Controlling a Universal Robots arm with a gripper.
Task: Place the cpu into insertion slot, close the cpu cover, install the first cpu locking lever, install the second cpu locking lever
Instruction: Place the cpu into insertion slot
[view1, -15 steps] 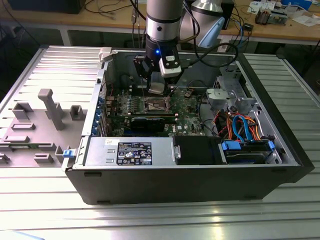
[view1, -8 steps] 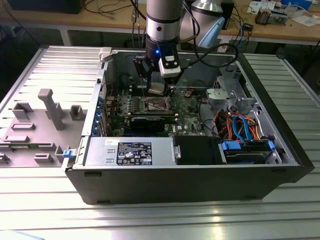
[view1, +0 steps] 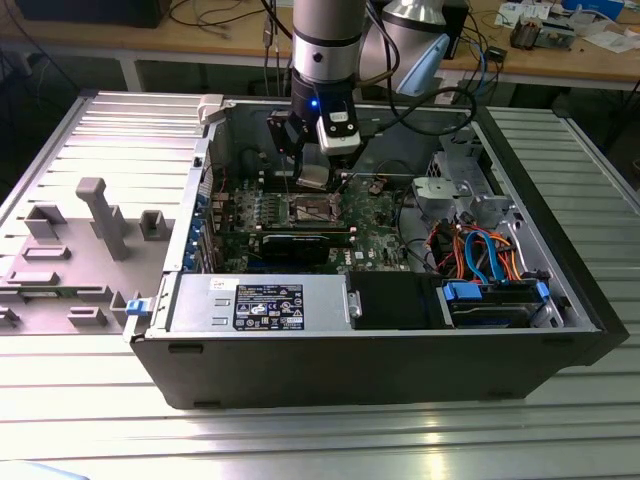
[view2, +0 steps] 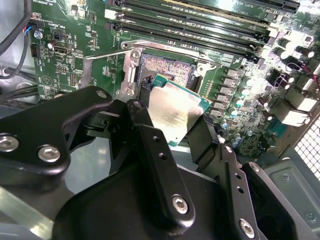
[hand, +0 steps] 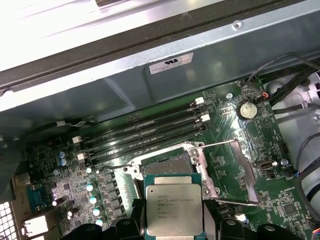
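My gripper (view1: 313, 180) is shut on the cpu (view2: 177, 112), a flat silver-topped chip with a green edge, held by two opposite sides between the black fingers (view2: 145, 120). The cpu (hand: 173, 205) hangs slightly tilted, a little above and to one side of the insertion slot (hand: 167, 162), whose brownish-gold contact field (view2: 167, 65) lies bare inside its silver rim. The cpu cover (hand: 204, 172) stands flipped open at the socket's side. Two thin wire levers (hand: 227, 142) are swung away from the socket. In the exterior view the cpu (view1: 314, 177) hovers over the socket (view1: 313, 210).
Long black memory slots (hand: 145, 130) run beside the socket. The open computer case (view1: 200, 150) walls in the board. A power supply (view1: 260, 300) sits at the front, and coloured cables (view1: 480, 250) lie at the exterior view's right. A grey fixture (view1: 100, 215) stands outside the case.
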